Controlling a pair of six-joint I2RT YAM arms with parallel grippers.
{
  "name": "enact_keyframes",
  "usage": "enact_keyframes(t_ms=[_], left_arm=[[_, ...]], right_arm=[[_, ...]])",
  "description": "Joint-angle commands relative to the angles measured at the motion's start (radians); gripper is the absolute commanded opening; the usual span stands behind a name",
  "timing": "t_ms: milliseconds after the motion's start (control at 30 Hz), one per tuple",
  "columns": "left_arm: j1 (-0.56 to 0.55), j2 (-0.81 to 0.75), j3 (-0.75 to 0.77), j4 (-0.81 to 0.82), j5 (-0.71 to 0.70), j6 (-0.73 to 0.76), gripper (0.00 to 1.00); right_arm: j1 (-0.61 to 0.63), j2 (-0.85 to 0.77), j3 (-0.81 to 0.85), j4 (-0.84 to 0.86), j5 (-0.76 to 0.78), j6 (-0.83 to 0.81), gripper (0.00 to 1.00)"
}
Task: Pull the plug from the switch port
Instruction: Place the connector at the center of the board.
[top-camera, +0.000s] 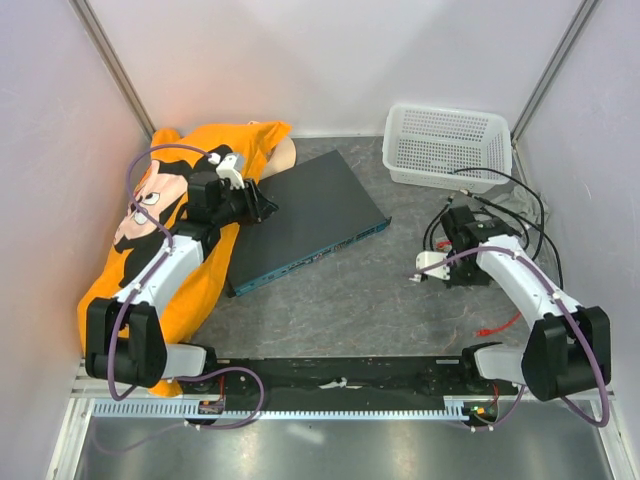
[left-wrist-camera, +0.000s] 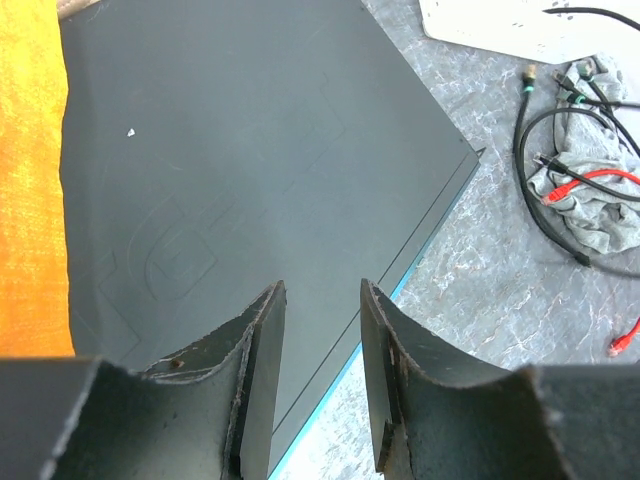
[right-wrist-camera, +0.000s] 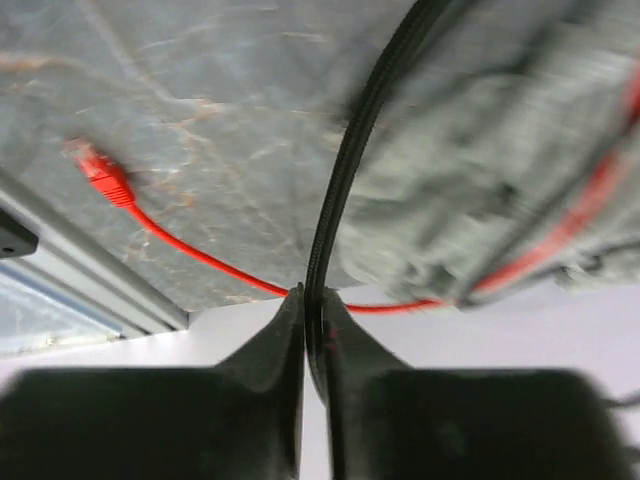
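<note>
The switch (top-camera: 305, 215) lies flat mid-table, with a dark blue-grey top and a teal front face (top-camera: 330, 245) towards the right arm. I see no cable in its sockets. My left gripper (top-camera: 264, 208) hovers over the switch's left rear part. In the left wrist view it (left-wrist-camera: 320, 290) is open and empty above the switch top (left-wrist-camera: 250, 150). My right gripper (top-camera: 455, 270) is right of the switch and apart from it. In the right wrist view it (right-wrist-camera: 312, 295) is shut on a black cable (right-wrist-camera: 345, 170). A red plug (right-wrist-camera: 100, 170) on a red cable lies loose on the table.
A white mesh basket (top-camera: 447, 145) stands at the back right. Black cables (top-camera: 520, 200) loop beside the right arm over a grey cloth (left-wrist-camera: 590, 200). An orange printed shirt (top-camera: 165, 250) lies under the left arm. The red cable end (top-camera: 490, 328) lies near the right base.
</note>
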Motion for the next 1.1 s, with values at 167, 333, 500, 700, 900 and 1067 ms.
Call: enact_keyframes(t_ms=[167,333,500,700,900,1067], left_arm=[[-0.008,0.035,0.032,0.036,0.045,-0.009,0.43],[-0.014,0.103,0.144,0.027,0.069,-0.001,0.41],[-0.05,0.221,0.34,0.021,0.156,0.11,0.43],[-0.072,0.437,0.621,-0.199,0.226,0.163,0.47],[-0.141,0.503,0.651,-0.251,0.08,0.295,0.5],[-0.143,0.474,0.582,-0.258,0.062,0.28,0.5]], right_arm=[[-0.002,0.093,0.285,-0.182,-0.284,0.097,0.76],[0.058,0.242,0.734,-0.249,-0.707,0.364,0.98],[0.103,0.392,0.74,0.05,-0.92,0.782,0.98],[0.087,0.547,0.696,0.317,-0.886,1.081,0.98],[0.073,0.442,0.732,0.77,-0.614,1.288,0.98],[0.078,0.295,0.62,0.999,-0.574,1.392,0.98]])
